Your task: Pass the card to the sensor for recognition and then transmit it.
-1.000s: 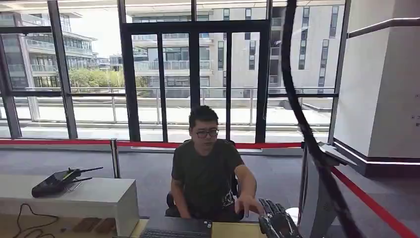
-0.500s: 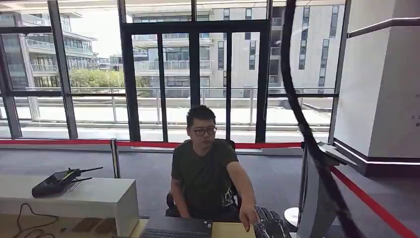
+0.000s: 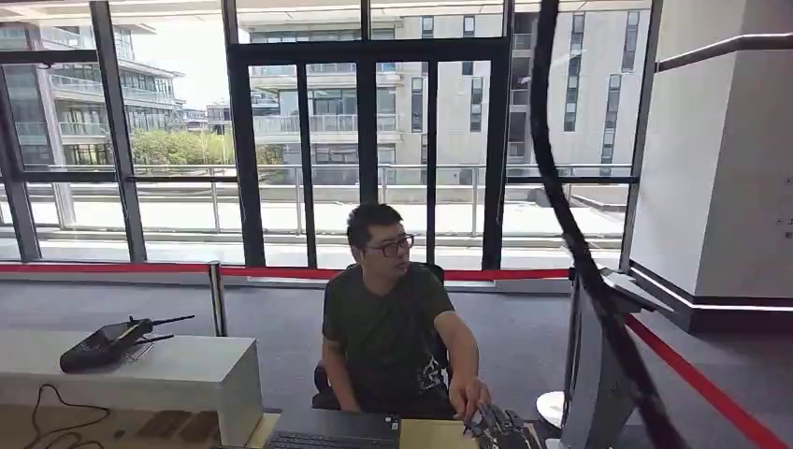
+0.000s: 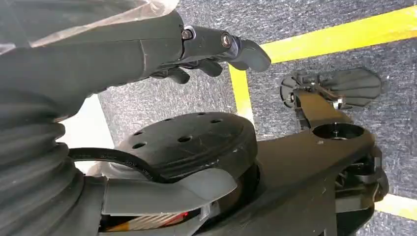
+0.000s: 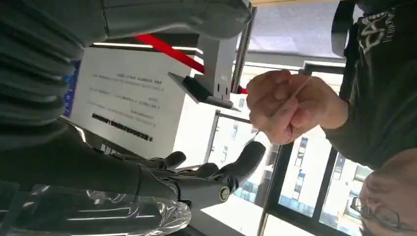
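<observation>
Handover stage. The card (image 5: 290, 96), seen edge-on in the right wrist view, is pinched in the person's hand (image 5: 285, 105), just beside the robot's right hand (image 5: 206, 177), whose fingers are spread and hold nothing. The left hand (image 4: 216, 49) hangs over the floor, fingers loosely extended, empty. Judgement: the card appears already handed across; whether the sensor read it cannot be confirmed

1 person (image 3: 388, 327) sits at the desk, holding 1 thin card (image 5: 290, 96). 2 robot hands show: the right hand (image 3: 500, 428) and the left hand (image 4: 206, 54). 1 keyboard (image 3: 323, 440), 1 white bench (image 3: 168, 374).
</observation>
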